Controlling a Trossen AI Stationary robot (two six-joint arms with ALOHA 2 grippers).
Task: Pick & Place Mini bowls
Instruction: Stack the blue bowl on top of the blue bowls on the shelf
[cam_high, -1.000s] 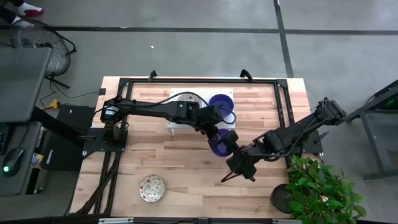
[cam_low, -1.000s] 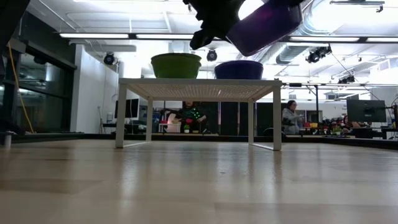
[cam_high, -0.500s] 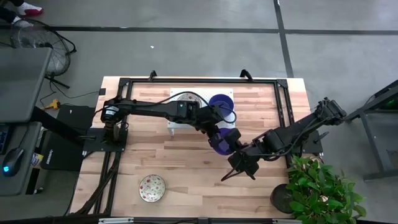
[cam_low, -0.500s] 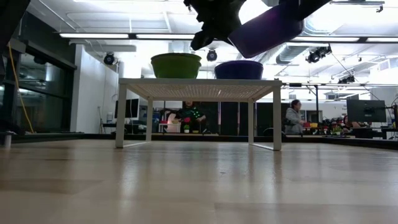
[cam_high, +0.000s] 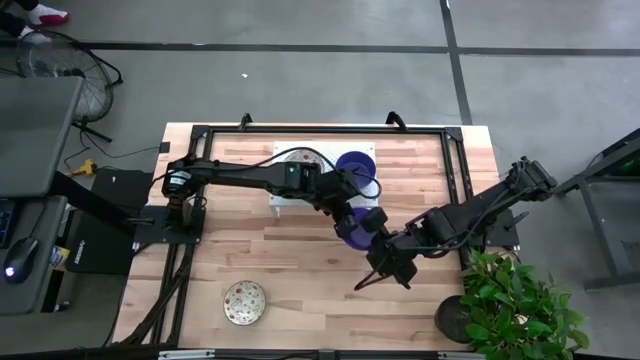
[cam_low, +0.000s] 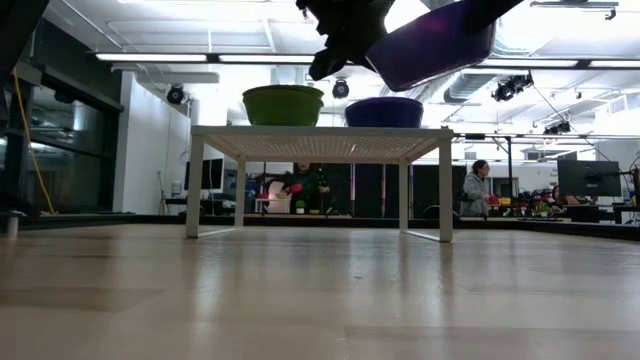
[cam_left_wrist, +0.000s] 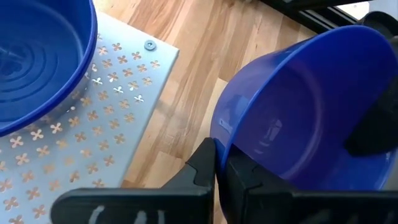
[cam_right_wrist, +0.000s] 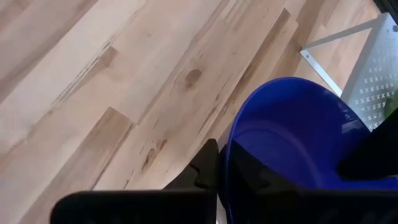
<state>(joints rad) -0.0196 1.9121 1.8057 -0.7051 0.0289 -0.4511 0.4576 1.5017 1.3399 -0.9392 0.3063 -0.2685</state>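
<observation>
In the high view, the left gripper (cam_high: 350, 212) reached from the rack (cam_high: 283, 203) toward the table's middle and met the right gripper (cam_high: 378, 240) at a blue bowl (cam_high: 357, 226) carried above the bare wood; another blue bowl (cam_high: 354, 165) sat on the rack, and a cream speckled bowl (cam_high: 244, 301) lay well apart near the front edge. The low view showed the carried bowl (cam_low: 432, 42) tilted and well clear of the tabletop, with a green bowl (cam_low: 283, 104) and a blue one (cam_low: 384, 110) on the rack. In the left wrist view, that arm's fingers (cam_left_wrist: 208, 163) were pinched on the bowl's rim (cam_left_wrist: 222, 140), wall between them. The right wrist view showed its fingers (cam_right_wrist: 211, 163) closed on the rim likewise. This looked like a hand-over between arms; next, one gripper would need to let go before the other carried the bowl off.
</observation>
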